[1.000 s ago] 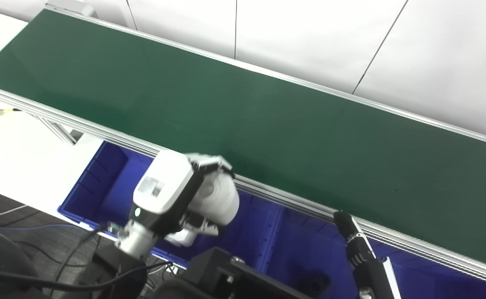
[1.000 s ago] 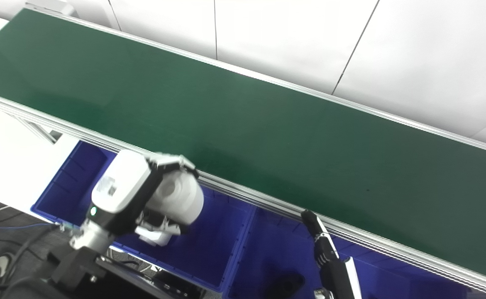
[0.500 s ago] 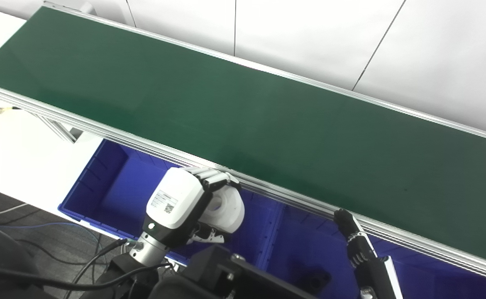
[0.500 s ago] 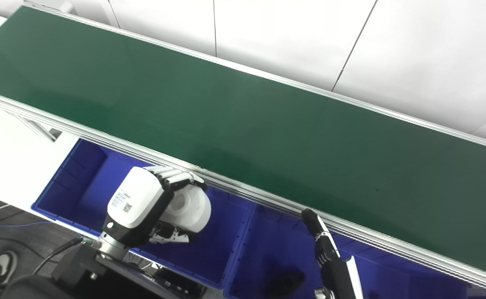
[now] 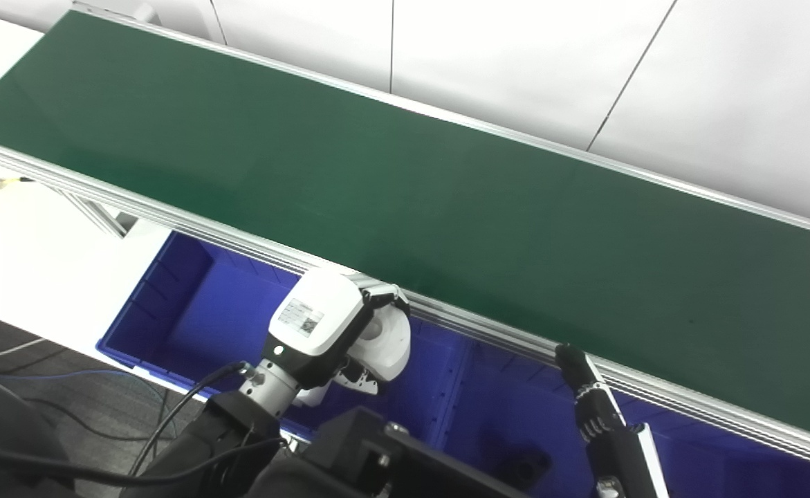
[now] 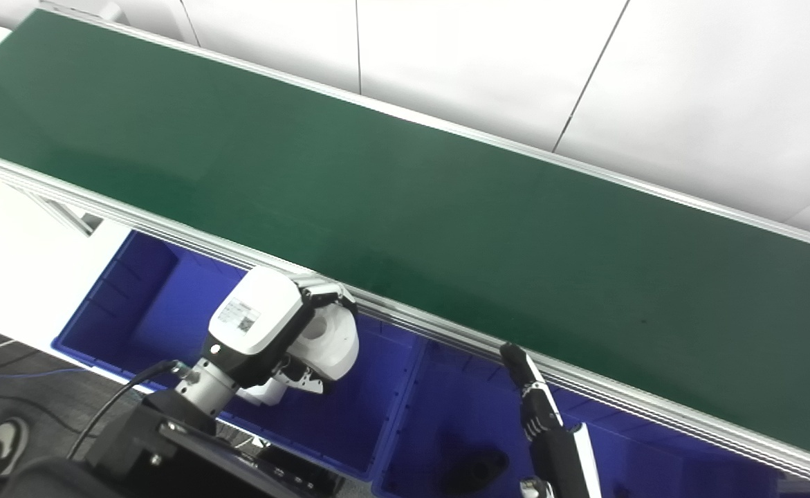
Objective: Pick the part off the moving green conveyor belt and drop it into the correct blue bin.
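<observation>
The left hand [image 5: 339, 332], white-shelled with black-jointed fingers, is clamping a white round plastic part with a hollow centre [image 5: 387, 339] and is carrying it down and further in over the left blue plastic bin [image 5: 190, 304]. A second ago that hand was sitting higher, level with the aluminium rail [image 5: 488, 332] of the long green conveyor belt [image 5: 405, 180]; now it is dipping below the rail, with the part hanging over the bin's right-hand end, just beside the divider wall. The fingers are wrapping over the top of the part and the thumb is pressing from beneath — no release is showing yet.

The belt itself is carrying nothing in view, so the pick appears done and the drop is what remains. Whether this bin is the correct one cannot be told from here.

The right hand [image 5: 581, 387], dark and slim, is waiting near the rail above the neighbouring blue bin [image 5: 508, 422] — a dark object [image 6: 477, 467] is lying on that bin's floor — and has hardly moved; it is open.
</observation>
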Action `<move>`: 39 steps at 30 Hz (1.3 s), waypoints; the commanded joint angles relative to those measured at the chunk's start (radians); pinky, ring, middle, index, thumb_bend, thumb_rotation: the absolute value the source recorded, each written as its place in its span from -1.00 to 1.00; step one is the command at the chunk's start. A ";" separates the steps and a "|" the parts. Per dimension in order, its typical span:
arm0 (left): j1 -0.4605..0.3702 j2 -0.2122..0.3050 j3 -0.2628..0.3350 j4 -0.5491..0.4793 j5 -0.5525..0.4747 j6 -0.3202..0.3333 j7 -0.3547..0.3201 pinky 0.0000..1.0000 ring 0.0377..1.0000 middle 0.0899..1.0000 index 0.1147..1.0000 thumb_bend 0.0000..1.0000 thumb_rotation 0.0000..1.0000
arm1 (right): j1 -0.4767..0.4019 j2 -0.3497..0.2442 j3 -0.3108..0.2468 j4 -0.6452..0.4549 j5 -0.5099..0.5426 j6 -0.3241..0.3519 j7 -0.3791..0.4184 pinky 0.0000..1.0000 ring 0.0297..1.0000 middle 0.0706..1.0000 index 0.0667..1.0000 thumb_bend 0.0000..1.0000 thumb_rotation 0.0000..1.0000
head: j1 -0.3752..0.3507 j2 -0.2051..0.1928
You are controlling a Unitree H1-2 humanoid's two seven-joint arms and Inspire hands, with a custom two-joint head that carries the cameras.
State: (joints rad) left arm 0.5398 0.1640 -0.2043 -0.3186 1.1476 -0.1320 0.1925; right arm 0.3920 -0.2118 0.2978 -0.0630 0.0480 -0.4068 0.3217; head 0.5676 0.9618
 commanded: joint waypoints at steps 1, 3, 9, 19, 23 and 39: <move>-0.005 0.009 -0.003 -0.011 -0.009 0.020 -0.014 -0.25 -0.21 -0.15 -0.08 0.00 -1.00 | -0.003 0.005 0.000 -0.026 0.014 -0.008 0.004 0.95 0.90 0.85 0.85 0.82 0.89 | -0.001 0.000; -0.010 0.010 -0.005 -0.008 -0.014 0.028 -0.023 -0.25 -0.21 -0.15 -0.08 0.00 -1.00 | -0.004 0.003 0.001 -0.028 0.021 -0.005 0.007 0.96 0.91 0.86 0.85 0.81 0.88 | -0.004 0.001; -0.019 0.014 -0.008 0.009 -0.053 0.036 -0.034 -0.23 -0.21 -0.14 -0.08 0.00 -1.00 | -0.002 0.001 -0.002 -0.035 0.013 0.001 0.003 0.96 0.90 0.85 0.85 0.82 0.87 | -0.006 0.000; -0.013 0.049 -0.032 -0.007 -0.114 0.054 -0.145 -0.17 -0.19 -0.13 -0.10 0.00 -1.00 | 0.003 -0.002 -0.006 -0.048 0.004 0.004 -0.001 0.95 0.89 0.84 0.85 0.81 0.89 | -0.016 0.009; -0.008 0.058 -0.041 -0.028 -0.117 0.082 -0.201 -0.14 -0.16 -0.10 -0.14 0.01 -1.00 | 0.006 -0.003 -0.008 -0.059 -0.002 0.014 -0.003 0.94 0.89 0.84 0.85 0.81 0.90 | -0.016 0.011; -0.012 0.069 -0.070 -0.072 0.021 0.164 -0.282 0.08 0.22 0.27 0.00 0.59 -0.72 | 0.002 -0.002 -0.009 -0.046 -0.001 0.010 0.001 0.95 0.89 0.84 0.85 0.80 0.89 | -0.021 0.006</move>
State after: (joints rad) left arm 0.5236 0.2255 -0.2726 -0.3612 1.1445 0.0274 -0.1230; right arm 0.3941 -0.2159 0.2914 -0.0831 0.0359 -0.3867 0.3216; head 0.5476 0.9695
